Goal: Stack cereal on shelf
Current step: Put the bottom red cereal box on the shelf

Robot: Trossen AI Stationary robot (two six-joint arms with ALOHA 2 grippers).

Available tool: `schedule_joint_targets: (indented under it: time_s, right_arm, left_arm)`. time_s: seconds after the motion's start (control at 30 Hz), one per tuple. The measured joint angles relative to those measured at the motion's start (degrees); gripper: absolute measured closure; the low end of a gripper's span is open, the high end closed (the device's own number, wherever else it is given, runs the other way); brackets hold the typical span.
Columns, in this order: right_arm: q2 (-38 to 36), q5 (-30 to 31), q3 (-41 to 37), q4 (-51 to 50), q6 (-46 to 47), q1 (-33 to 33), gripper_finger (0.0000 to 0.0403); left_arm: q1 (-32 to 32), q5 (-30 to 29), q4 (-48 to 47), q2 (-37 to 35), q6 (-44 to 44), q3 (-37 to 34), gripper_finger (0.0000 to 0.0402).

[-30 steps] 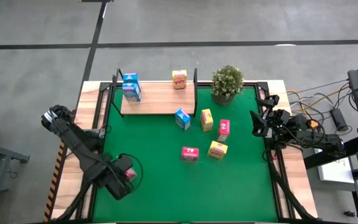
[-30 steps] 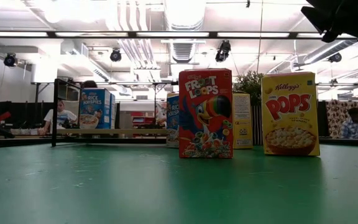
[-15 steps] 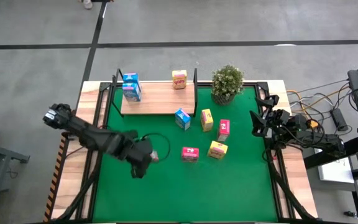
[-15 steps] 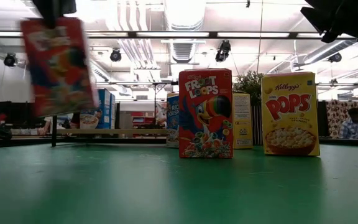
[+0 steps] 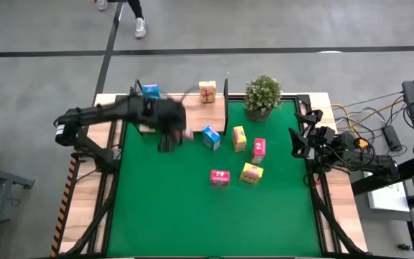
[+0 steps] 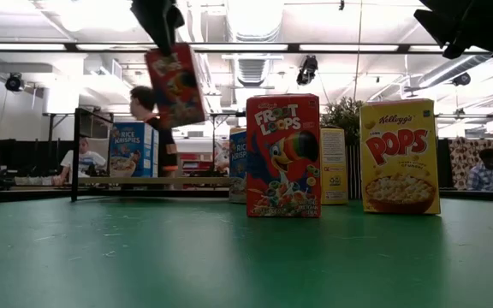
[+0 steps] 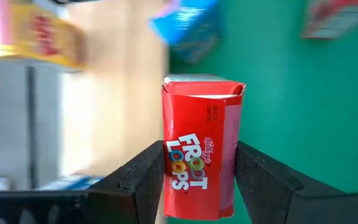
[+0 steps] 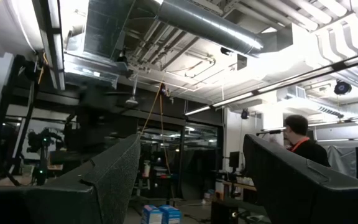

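- Left hand is clamped on a red Froot Loops box, one finger on each side panel, carried upright in the air. From above it's a motion-blurred dark shape over the shelf's front edge, so exactly where the box hangs is hard to pin down.
- On the green mat near the front sit another Froot Loops box and a yellow Corn Pops box. Further back are a blue box, a yellow one and a pink-red one.
- The wooden shelf already holds blue Rice Krispies at its left end and a yellow box at the back.
- My take on doing this step well: aim for the bare plank between those two, keep the box level, bring it down flat before letting go, and stay clear of the black end frame.
- Right hand waits at the tabletop's right edge, fingers spread, nothing in them.
- Potted plant is just past the shelf's right end.
- Can't make out nine boxes; the arm hides part of the shelf.
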Motion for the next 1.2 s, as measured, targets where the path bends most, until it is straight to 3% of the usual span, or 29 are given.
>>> schedule_joint_targets:
  time_s: [0.23,0.5,0.9,1.2]
  right_arm:
    - [0.0,0.0,0.0,0.0,-0.7,0.0,0.0129]
    - [0.0,0.0,0.0,0.0,-0.7,0.0,0.0129]
    - [0.0,0.0,0.0,0.0,-2.3,0.0,0.0129]
    - [0.0,0.0,0.0,0.0,-2.3,0.0,0.0129]
  left_arm:
    - [16.5,0.9,0.0,4.6,20.1,6.2,0.0233]
    - [30.4,9.1,0.1,16.2,34.9,14.2,0.0233]
    - [38.3,13.1,-1.7,27.0,36.9,23.3,0.0233]
    - [39.0,13.1,-1.6,28.1,38.1,21.2,0.0233]
